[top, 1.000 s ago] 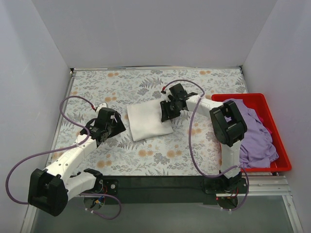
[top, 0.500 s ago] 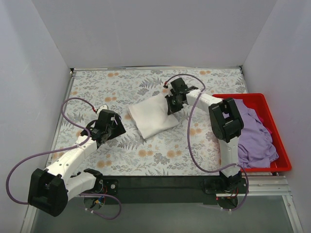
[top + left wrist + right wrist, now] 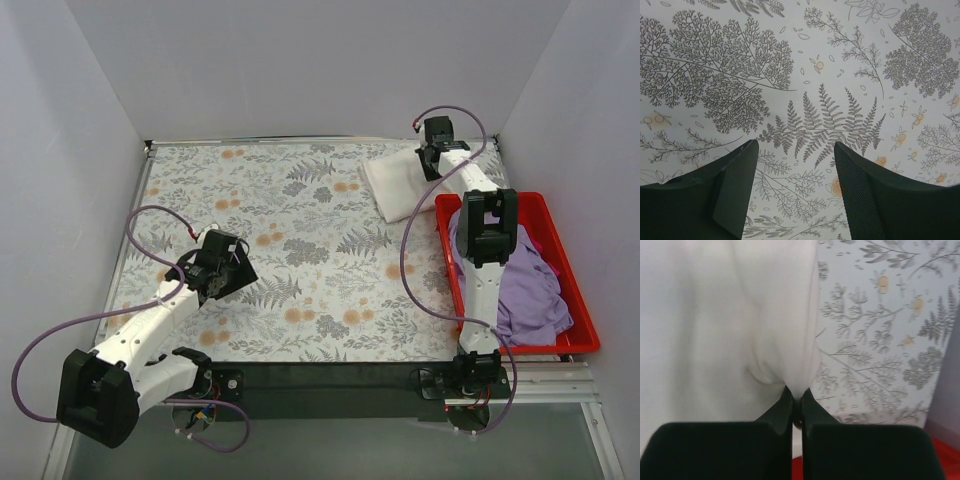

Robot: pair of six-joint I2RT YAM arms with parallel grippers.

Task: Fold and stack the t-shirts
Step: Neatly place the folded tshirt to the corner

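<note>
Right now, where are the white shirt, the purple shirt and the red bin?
white shirt (image 3: 398, 188), top view, middle of the folded cloth.
purple shirt (image 3: 528, 290), top view, middle of the crumpled heap.
red bin (image 3: 528, 200), top view, its far rim.

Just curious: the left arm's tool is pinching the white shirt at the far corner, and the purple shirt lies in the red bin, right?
No, the right tool pinches the white shirt, as the right wrist view shows; the left tool hangs open. The purple shirt is in the red bin.
</note>
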